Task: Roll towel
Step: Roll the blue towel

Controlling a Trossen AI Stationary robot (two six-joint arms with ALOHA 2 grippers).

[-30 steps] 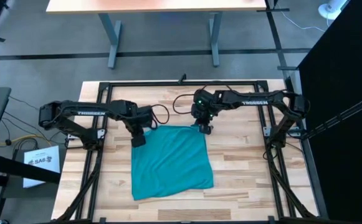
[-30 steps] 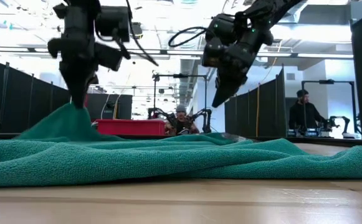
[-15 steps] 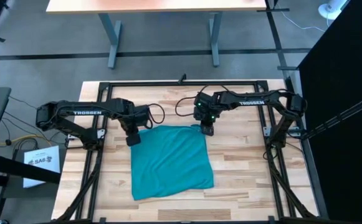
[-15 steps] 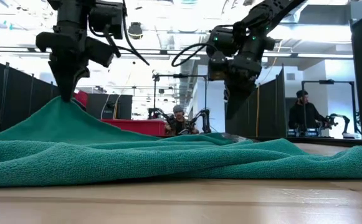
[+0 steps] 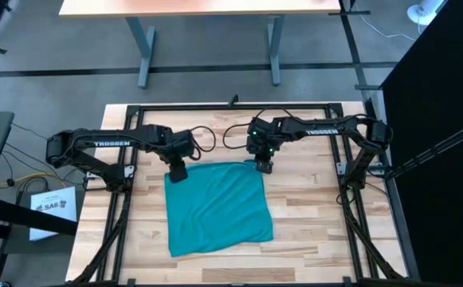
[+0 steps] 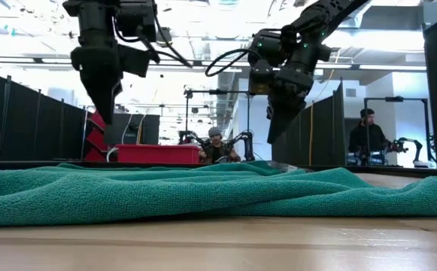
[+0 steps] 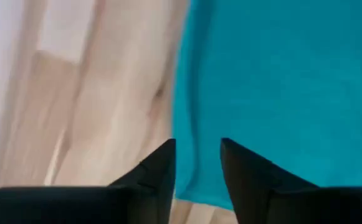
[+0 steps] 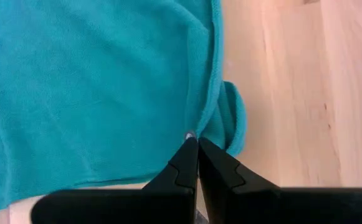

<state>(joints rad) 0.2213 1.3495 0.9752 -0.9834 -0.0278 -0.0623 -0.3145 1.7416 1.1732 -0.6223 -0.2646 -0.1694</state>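
The teal towel (image 5: 217, 209) lies spread and slightly rumpled on the wooden table (image 5: 311, 215), between the two arms, its far edge near both grippers. The left gripper (image 5: 177, 173) hangs just above the towel's far left corner with its fingers (image 7: 159, 168) parted and nothing between them, clear of the cloth in the low view. The right gripper (image 5: 263, 166) is over the far right corner, where the cloth is bunched into a small fold, its fingers (image 8: 185, 163) pressed together with no cloth visibly pinched between them.
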